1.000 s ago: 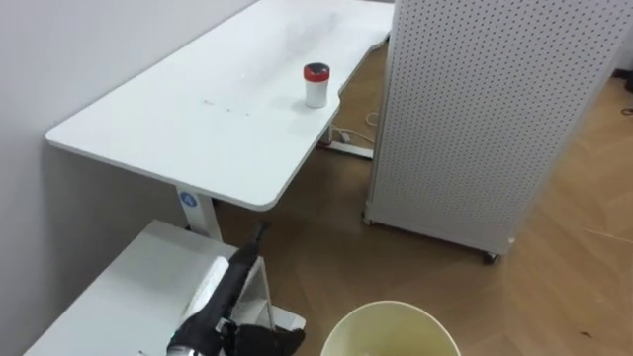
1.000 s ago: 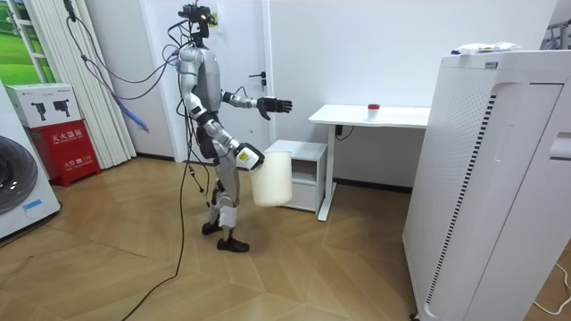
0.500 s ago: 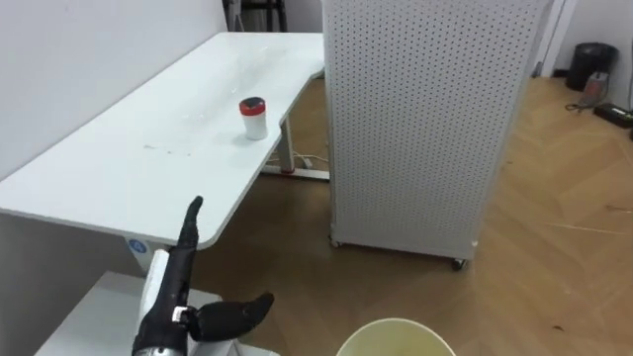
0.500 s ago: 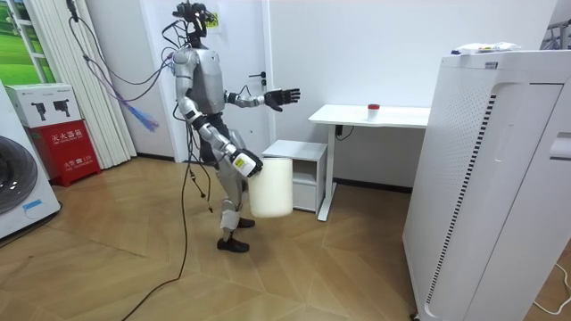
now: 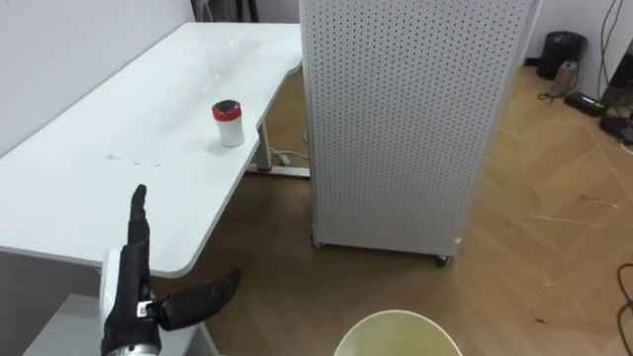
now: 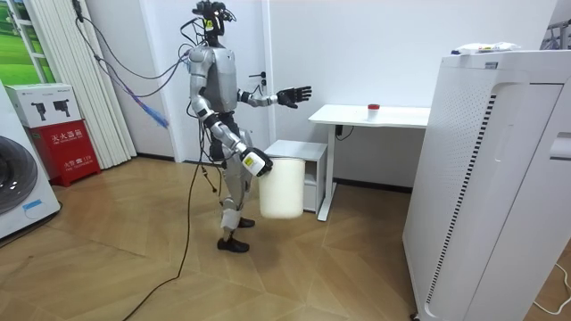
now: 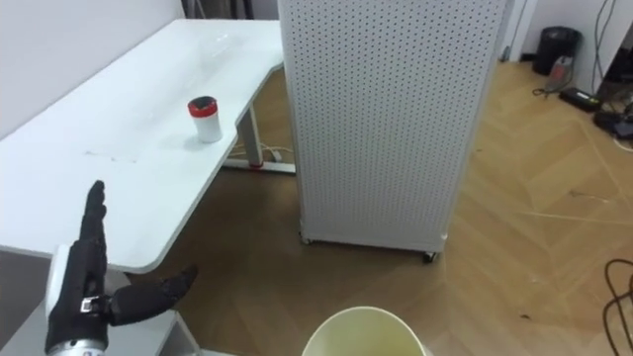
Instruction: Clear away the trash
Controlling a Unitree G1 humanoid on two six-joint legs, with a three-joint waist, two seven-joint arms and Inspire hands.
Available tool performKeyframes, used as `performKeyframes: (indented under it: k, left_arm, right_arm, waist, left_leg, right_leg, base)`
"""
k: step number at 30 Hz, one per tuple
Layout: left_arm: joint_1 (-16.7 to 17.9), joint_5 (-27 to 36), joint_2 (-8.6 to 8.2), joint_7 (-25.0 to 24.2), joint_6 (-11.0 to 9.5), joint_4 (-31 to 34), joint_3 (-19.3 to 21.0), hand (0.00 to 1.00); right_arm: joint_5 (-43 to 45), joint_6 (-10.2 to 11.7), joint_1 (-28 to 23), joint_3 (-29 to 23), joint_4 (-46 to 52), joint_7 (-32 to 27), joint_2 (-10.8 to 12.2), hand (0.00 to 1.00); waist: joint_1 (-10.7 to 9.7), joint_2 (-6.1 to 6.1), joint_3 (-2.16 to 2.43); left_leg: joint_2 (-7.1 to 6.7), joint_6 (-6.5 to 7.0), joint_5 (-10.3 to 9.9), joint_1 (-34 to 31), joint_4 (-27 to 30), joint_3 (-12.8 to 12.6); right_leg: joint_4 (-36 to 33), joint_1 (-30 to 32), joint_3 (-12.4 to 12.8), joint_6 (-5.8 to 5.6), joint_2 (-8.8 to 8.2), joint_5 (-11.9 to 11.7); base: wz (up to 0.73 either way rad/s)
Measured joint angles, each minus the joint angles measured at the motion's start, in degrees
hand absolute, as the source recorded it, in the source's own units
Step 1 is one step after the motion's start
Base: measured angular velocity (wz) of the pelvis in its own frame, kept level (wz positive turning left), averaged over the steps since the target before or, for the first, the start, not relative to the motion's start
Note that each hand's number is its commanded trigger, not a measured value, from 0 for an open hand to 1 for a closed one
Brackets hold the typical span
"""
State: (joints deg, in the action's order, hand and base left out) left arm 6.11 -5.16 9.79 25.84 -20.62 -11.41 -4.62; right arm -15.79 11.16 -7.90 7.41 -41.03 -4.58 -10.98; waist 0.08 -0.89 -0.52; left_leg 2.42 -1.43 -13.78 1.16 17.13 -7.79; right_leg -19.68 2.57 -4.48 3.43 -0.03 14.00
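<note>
A small white cup with a red lid (image 5: 228,123) stands on the white desk (image 5: 109,168), near its edge; the room view shows the cup (image 6: 373,107) on the desk top too. My left hand (image 5: 131,289) is open, raised with fingers straight and thumb out, just short of the desk's near end and well short of the cup. A cream bin (image 6: 281,186) hangs at my right hand (image 6: 255,162) beside my right leg. Its round rim (image 5: 396,315) shows at the bottom of the eye views.
A tall white perforated unit on castors (image 5: 406,119) stands right of the desk, close to the cup. A low white cabinet (image 6: 299,153) sits by the desk's near end. Wood floor lies open to the right. A washing machine (image 6: 22,192) is far behind.
I have stepped toward the desk, so the eye view has shifted. The left hand rose higher and reaches further forward. The bin swung along toward the room view's right.
</note>
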Motion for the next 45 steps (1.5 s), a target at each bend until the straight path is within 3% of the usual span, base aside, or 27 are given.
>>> performKeyframes:
  k: [4, 8, 11, 12, 14, 16, 18, 20, 22, 24, 25, 26, 27, 28, 31, 35, 38, 39, 41, 42, 43, 44, 45]
  left_arm:
    - [0.00, -0.10, 0.01, 0.41, 0.01, 0.00, 0.05, 0.00]
    - [-0.05, -0.20, 0.07, 0.57, 0.01, 0.00, 1.15, 0.00]
    - [-0.04, -0.01, 0.08, 0.77, 0.01, 0.00, 1.79, 0.00]
    - [-0.04, 0.01, 0.09, 1.06, 0.01, -0.02, 2.08, 0.00]
    - [-0.03, 0.04, 0.18, 1.33, 0.05, -0.09, 2.19, 0.00]
    - [0.17, 0.81, 0.12, 1.49, 0.07, -0.20, 1.83, 0.00]
    - [0.24, 0.97, 0.14, 1.72, 0.11, -0.41, 2.08, 0.00]
    - [0.24, 0.90, 0.07, 2.47, 0.07, -1.32, 1.98, 0.00]
    - [0.38, 0.87, 0.08, 3.13, 0.06, -1.35, 2.08, 0.00]
    - [0.40, 0.82, 0.08, 3.71, 0.05, -1.35, 2.09, 0.00]
    - [0.41, 0.53, 0.10, 3.92, 0.04, -1.35, 2.24, 0.00]
    - [0.66, 0.52, 0.10, 3.93, 0.02, -1.34, 2.24, 0.00]
    - [1.52, 0.52, 0.10, 3.99, -0.14, -1.32, 2.21, 0.00]
    - [1.69, 0.51, 0.13, 4.07, -0.13, -1.33, 2.13, 0.00]
    - [2.23, 0.56, 0.34, 4.00, -0.13, -1.31, 2.22, 0.00]
    - [2.16, 0.51, 0.53, 3.95, -0.13, -0.97, 2.37, 0.00]
    - [1.83, 0.67, 0.59, 3.87, -0.18, -0.92, 2.47, 0.00]
    - [1.36, 0.82, 0.58, 3.92, -0.17, -1.07, 2.53, 0.00]
    - [1.12, 1.16, 0.63, 3.95, -0.18, -1.06, 2.50, 0.00]
    - [1.12, 1.11, 0.64, 3.97, -0.17, -1.05, 2.45, 0.00]
    - [1.13, 0.97, 0.89, 4.00, -0.17, -1.03, 2.41, 0.00]
    - [1.07, 1.01, 1.20, 4.15, -0.17, -1.04, 2.29, 0.00]
    - [1.07, 1.08, 1.55, 4.87, -0.17, -1.06, 2.13, 0.00]
  right_arm:
    - [0.10, -0.08, 0.02, 0.23, 4.02, 0.52, 0.32, 1.00]
    - [-0.05, -0.07, 0.10, 0.22, 4.68, 1.19, 0.33, 1.00]
    - [-0.15, -0.14, -0.05, 0.52, 4.68, 1.97, 0.31, 1.00]
    - [-0.15, -0.15, -0.04, 0.77, 4.66, 2.29, 0.13, 1.00]
    - [0.28, -0.18, -0.09, 0.98, 4.00, 2.26, 0.00, 1.00]
    - [0.32, -0.29, -0.23, 1.08, 2.92, 2.23, -0.92, 1.00]
    - [0.28, -0.65, -0.27, 1.75, 2.11, 2.13, -0.99, 1.00]
    - [0.24, -0.84, -0.28, 2.01, 1.90, 1.97, -1.06, 1.00]
    - [0.09, -0.89, -0.28, 2.02, 1.89, 1.58, -1.00, 1.00]
    - [-0.54, -0.93, -0.30, 2.62, 1.71, 1.57, -1.54, 1.00]
    - [-0.63, -0.93, -0.28, 2.66, 0.96, 1.69, -1.56, 1.00]
    - [-0.59, -0.93, -0.41, 2.66, 0.41, 1.72, -1.51, 1.00]
    - [-0.54, -1.01, -0.89, 2.63, -0.38, 1.99, -1.64, 1.00]
    - [-0.66, -1.04, -1.03, 2.62, -0.41, 2.15, -2.02, 1.00]
    - [-0.47, -1.07, -1.12, 2.62, -0.62, 2.22, -2.07, 1.00]
    - [-0.14, -1.15, -1.03, 2.60, -0.52, 2.29, -2.06, 1.00]
    - [-0.16, -1.19, -1.12, 2.65, -0.24, 2.21, -2.29, 1.00]
    - [-0.16, -1.19, -1.10, 2.65, 0.13, 2.17, -2.51, 1.00]
    - [-0.10, -1.19, -1.07, 2.68, 0.37, 2.09, -2.61, 1.00]
    - [-0.14, -1.18, -1.06, 2.68, 0.49, 2.11, -2.61, 1.00]
    - [-0.14, -1.18, -1.11, 2.66, 0.53, 2.08, -2.56, 1.00]
    - [-0.15, -1.18, -1.09, 2.66, 0.59, 2.11, -2.56, 1.00]
    - [-0.22, -1.18, -1.01, 2.64, 0.82, 2.24, -2.59, 1.00]
  waist:
    - [0.80, 0.31, -0.16]
    - [0.90, 0.35, -0.17]
    - [2.10, 0.50, -0.30]
    - [2.48, 0.61, -0.39]
    - [3.19, 0.83, -0.52]
    - [3.19, 0.35, -0.79]
    - [3.58, 0.50, -0.87]
    - [3.34, 0.73, -1.06]
    - [3.85, 0.99, -1.18]
    - [4.80, 0.94, -1.12]
    - [4.88, 1.13, -1.09]
    - [4.90, 1.30, -0.77]
    - [4.84, 1.70, 0.63]
    - [5.00, 1.97, 0.71]
    - [5.81, 2.56, 0.55]
    - [6.37, 2.71, 0.35]
    - [6.49, 2.67, -0.13]
    - [6.44, 2.69, -0.43]
    - [6.50, 2.49, -0.47]
    - [6.40, 1.89, -0.72]
    - [6.13, 1.21, -0.66]
    - [5.96, 0.99, -0.70]
    - [6.30, 0.59, -0.76]
  left_leg:
    - [0.05, 0.00, 0.00, 0.02, -0.09, -1.70]
    - [0.11, 0.02, -0.04, 0.08, -0.03, -1.75]
    - [1.11, -0.11, -1.22, -0.21, 3.20, -1.82]
    - [1.84, -0.44, -2.68, -1.45, 7.61, -1.82]
    - [2.57, -0.66, -3.65, -4.38, 16.68, -1.21]
    - [4.20, -0.97, -2.41, -8.60, 29.11, -0.40]
    - [4.82, -0.93, 0.12, -11.69, 35.10, 0.13]
    - [4.68, -0.56, -1.04, -13.81, 34.37, 0.24]
    - [2.79, -0.33, -1.89, -18.06, 26.18, 0.73]
    - [1.62, -1.16, -0.17, -20.54, 16.56, 2.05]
    - [1.05, -0.38, 3.94, -21.57, 11.05, 2.42]
    - [0.63, -0.20, 5.91, -21.61, 9.42, 2.60]
    - [-0.23, 0.72, 8.30, -21.05, 8.33, 2.09]
    - [-0.61, 2.52, 9.19, -20.37, 8.80, 0.85]
    - [-1.97, 3.84, 6.55, -19.12, 11.03, -0.08]
    - [-3.26, 4.75, 1.94, -18.67, 13.86, -1.02]
    - [-4.73, 6.10, -1.78, -17.07, 16.22, -1.52]
    - [-5.52, 6.69, -3.18, -16.68, 17.54, -1.50]
    - [-6.29, 7.58, -5.00, -16.18, 19.07, -1.30]
    - [-6.57, 8.03, -5.80, -15.34, 19.33, -0.61]
    - [-6.90, 8.40, -6.42, -14.88, 19.24, 0.88]
    - [-7.28, 8.52, -6.59, -14.58, 18.93, 1.85]
    - [-7.30, 8.67, -6.69, -13.77, 17.77, 2.51]
  right_leg:
    - [-0.10, 0.88, 1.26, -0.04, 0.15, 0.02]
    - [-0.88, 1.42, 1.29, -0.03, 0.14, 0.02]
    - [-2.35, 1.68, -0.41, 0.35, 0.21, 0.59]
    - [-3.37, 1.80, -2.24, 0.71, 0.00, 1.78]
    - [-6.00, 1.78, -1.84, 1.13, 0.19, 3.61]
    - [-9.38, 1.38, -1.02, 1.68, 0.95, 5.63]
    - [-11.13, 1.06, 0.14, 2.21, 1.29, 6.67]
    - [-11.13, 0.86, 0.95, 2.19, 1.36, 7.00]
    - [-10.28, 0.91, 2.36, 1.87, 1.12, 7.10]
    - [-9.73, 0.40, 2.85, 1.49, 0.68, 7.52]
    - [-9.77, -0.15, 2.93, 0.78, 0.11, 8.49]
    - [-9.79, -0.53, 3.14, 0.34, -0.41, 9.09]
    - [-9.76, -0.80, 3.37, -0.86, -1.37, 10.14]
    - [-9.12, -1.78, 1.93, -1.88, -2.49, 10.72]
    - [-6.50, -4.72, -3.31, -3.79, -5.50, 10.21]
    - [-8.79, -5.49, -3.52, -5.80, -7.97, 11.31]
    - [-20.24, -3.76, -5.17, -6.49, -11.18, 11.02]
    - [-26.24, -1.93, -5.28, -7.50, -12.66, 9.57]
    - [-33.33, 0.43, -5.33, -7.27, -13.85, 5.93]
    - [-36.17, 1.43, -5.59, -6.90, -14.12, 2.60]
    - [-38.33, 2.42, -5.63, -6.95, -14.07, -1.24]
    - [-39.27, 2.88, -5.62, -7.08, -14.06, -1.87]
    - [-40.31, 4.76, -5.11, -7.46, -13.71, -0.54]
  base:
    - [-0.23]
    - [-0.19]
    - [-0.34]
    - [-0.40]
    - [-0.29]
    - [-0.21]
    - [-0.25]
    - [-0.14]
    - [-0.29]
    - [-0.28]
    - [-0.09]
    - [0.00]
    - [-0.08]
    - [-0.17]
    - [-0.16]
    - [-0.05]
    - [0.14]
    - [0.34]
    - [0.39]
    - [0.45]
    - [0.46]
    - [0.38]
    - [0.27]
